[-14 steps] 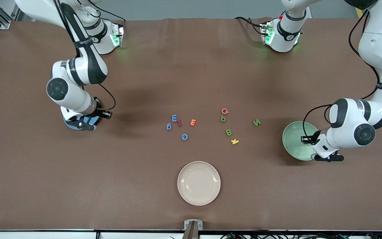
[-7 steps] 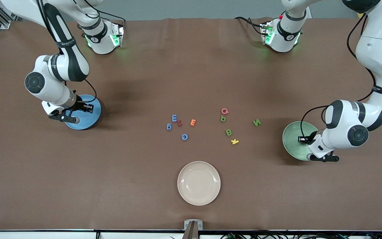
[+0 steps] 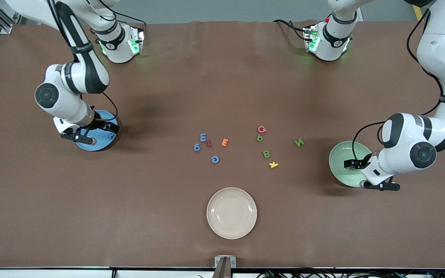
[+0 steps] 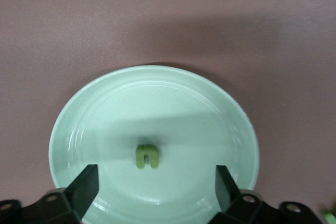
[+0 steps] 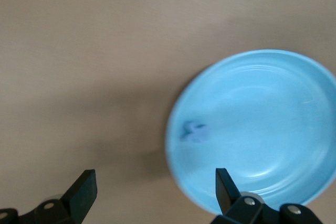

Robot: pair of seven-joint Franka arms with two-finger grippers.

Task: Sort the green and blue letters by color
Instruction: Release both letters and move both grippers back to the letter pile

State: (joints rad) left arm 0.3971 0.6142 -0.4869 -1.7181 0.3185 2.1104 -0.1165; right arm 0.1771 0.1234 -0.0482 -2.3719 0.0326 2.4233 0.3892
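Blue letters E [image 3: 203, 137], g [image 3: 196, 147] and G [image 3: 214, 159] lie mid-table. Green letters b [image 3: 260, 138], B [image 3: 266, 154] and N [image 3: 299, 142] lie toward the left arm's end. My right gripper [image 3: 91, 133] is open and empty over the edge of a blue plate [image 3: 104, 142]. The right wrist view shows its open gripper [image 5: 155, 190] and a blurred blue letter [image 5: 193, 131] in the blue plate [image 5: 262, 103]. My left gripper [image 3: 358, 173] is open over a green plate [image 3: 340, 160]. The left wrist view shows its open gripper [image 4: 156, 187] and a green u [image 4: 147, 156] in the green plate [image 4: 210, 108].
A red letter [image 3: 209, 144] and an orange E [image 3: 225, 142] lie among the blue letters. A pink letter [image 3: 261, 129] touches the green b. A yellow letter [image 3: 273, 165] lies beside the green B. A beige plate [image 3: 231, 212] sits nearer the front camera.
My right gripper shifted over the blue plate toward its end of the table, then came partly back. My left gripper shifted only slightly over the green plate. The letters have not moved.
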